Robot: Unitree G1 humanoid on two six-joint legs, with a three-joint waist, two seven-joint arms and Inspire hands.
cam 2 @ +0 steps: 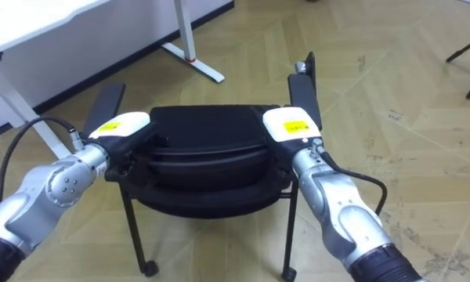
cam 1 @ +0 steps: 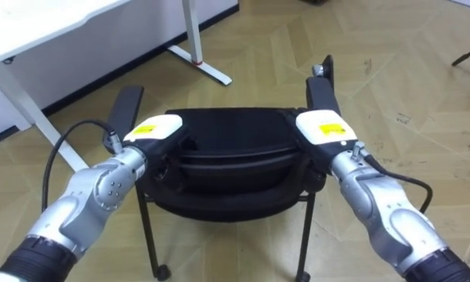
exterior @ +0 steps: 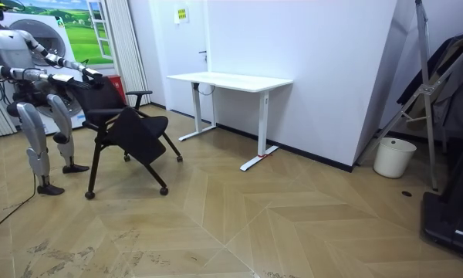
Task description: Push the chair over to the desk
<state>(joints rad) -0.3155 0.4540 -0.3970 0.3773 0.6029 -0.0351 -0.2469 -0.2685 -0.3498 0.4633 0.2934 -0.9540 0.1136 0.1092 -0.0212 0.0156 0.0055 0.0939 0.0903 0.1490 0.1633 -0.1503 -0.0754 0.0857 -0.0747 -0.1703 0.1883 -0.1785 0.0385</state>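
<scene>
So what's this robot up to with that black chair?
The robot stands right behind the black chair, with its left hand and right hand set on the top of the backrest, one at each end. It looks ready to push. The chair stands on the wooden floor, well apart from the white desk by the wall.

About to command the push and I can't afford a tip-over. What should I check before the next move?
1. The left hand rests on the chair back: ok.
2. The right hand rests on the back: ok.
3. Firm hold on both sides: cannot tell.
4. Chair standing level, by the room view: ok.
5. The floor straight ahead is free: ok.
6. The desk foot, ahead on the left, clears the path: cannot tell.
</scene>
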